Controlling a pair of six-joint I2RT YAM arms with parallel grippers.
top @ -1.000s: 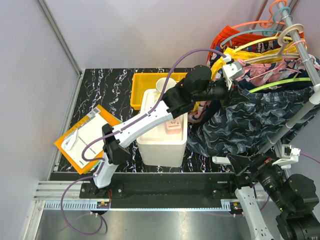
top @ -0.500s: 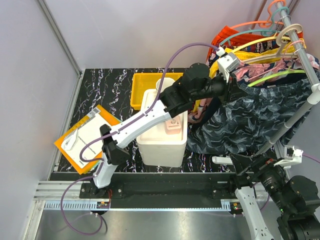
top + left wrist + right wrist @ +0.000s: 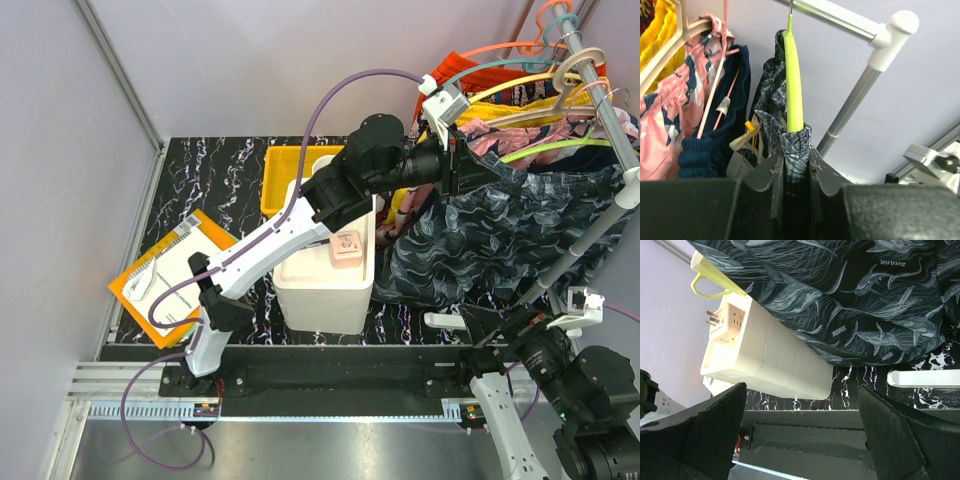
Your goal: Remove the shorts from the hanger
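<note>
The charcoal shorts (image 3: 500, 235) with a pale wavy print hang from a lime-green hanger (image 3: 555, 148) on the rail. My left gripper (image 3: 462, 172) is shut on their waistband at the hanger's near end. In the left wrist view the cloth (image 3: 795, 142) is pinched between the fingers (image 3: 767, 172), and the green hanger (image 3: 793, 85) rises out of it. A dark navy pair (image 3: 737, 90) hangs just to the left. My right gripper (image 3: 482, 325) stands open and empty under the shorts' hem (image 3: 850, 300), apart from the cloth.
A white bin (image 3: 325, 280) stands mid-table, with a yellow tray (image 3: 280, 170) behind it and an orange clipboard (image 3: 175, 275) to the left. The rail (image 3: 600, 85) slopes along the right and carries pink floral (image 3: 520, 135) and yellow (image 3: 470, 110) garments.
My left gripper has moved up, holding the waistband and lifting the cloth along the hanger. The right arm has barely moved.
</note>
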